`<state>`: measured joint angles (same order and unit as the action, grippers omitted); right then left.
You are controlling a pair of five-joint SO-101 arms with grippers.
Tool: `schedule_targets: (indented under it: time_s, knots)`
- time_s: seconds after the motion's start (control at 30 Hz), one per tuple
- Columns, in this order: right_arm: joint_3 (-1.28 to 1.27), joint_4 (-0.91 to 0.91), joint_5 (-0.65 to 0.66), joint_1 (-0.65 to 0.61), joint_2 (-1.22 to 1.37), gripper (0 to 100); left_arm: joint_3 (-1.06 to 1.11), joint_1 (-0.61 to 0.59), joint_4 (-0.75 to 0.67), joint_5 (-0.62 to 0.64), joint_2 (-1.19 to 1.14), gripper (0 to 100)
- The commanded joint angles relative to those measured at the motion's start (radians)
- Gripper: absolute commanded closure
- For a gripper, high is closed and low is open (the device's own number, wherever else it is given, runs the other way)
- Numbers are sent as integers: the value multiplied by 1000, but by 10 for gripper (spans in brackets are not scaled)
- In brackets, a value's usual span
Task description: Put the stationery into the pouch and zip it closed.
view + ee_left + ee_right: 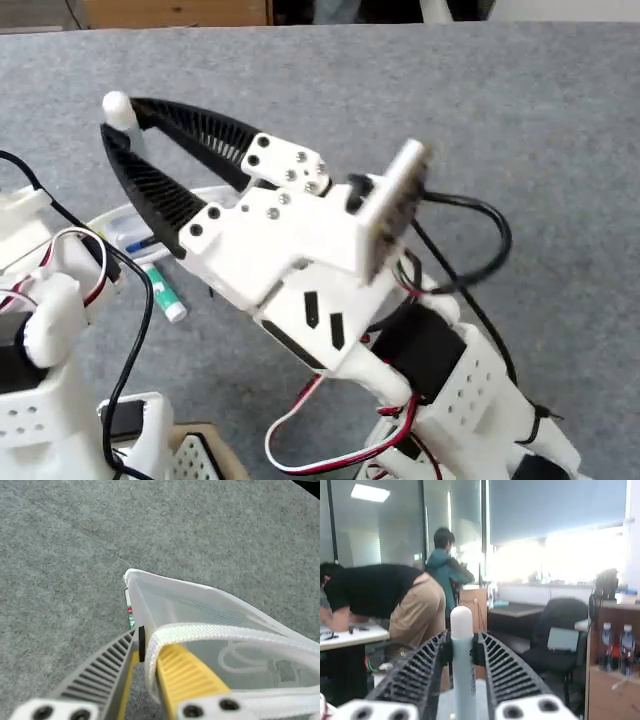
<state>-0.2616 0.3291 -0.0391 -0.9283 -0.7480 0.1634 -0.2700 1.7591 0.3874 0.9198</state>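
Observation:
The clear mesh pouch [118,222] lies on the grey table at the left, with a blue-marked item [141,243] inside it. A green and white glue stick [166,295] lies just beside the pouch. My right gripper [114,128] is raised above the pouch, black fingers shut on a white-capped stick [118,108]. In the right wrist view that stick [462,660] stands between the gripper [462,639] fingers. My left gripper [149,645] is shut on the pouch [210,610] at its white webbing rim [200,630], holding the mouth open.
Grey felt covers the table [500,110], with free room to the right and rear. The left arm's base and cables [50,330] stand at the front left. A wooden edge [180,12] runs along the far side.

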Motion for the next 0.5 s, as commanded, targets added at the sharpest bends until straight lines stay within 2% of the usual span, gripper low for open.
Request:
schedule_targets:
  time_s: [0.0, 0.27, 0.47]
  knots:
    - [-64, -117, 17, -8, -10, 987, 1, -28, -14, 2, 15, 972]
    - [-208, -141, 6, 127, -59, 987, -35, -24, 0, -25, 15, 972]
    - [-274, -149, -92, 178, -53, 986, -36, -25, 0, -25, 17, 972]
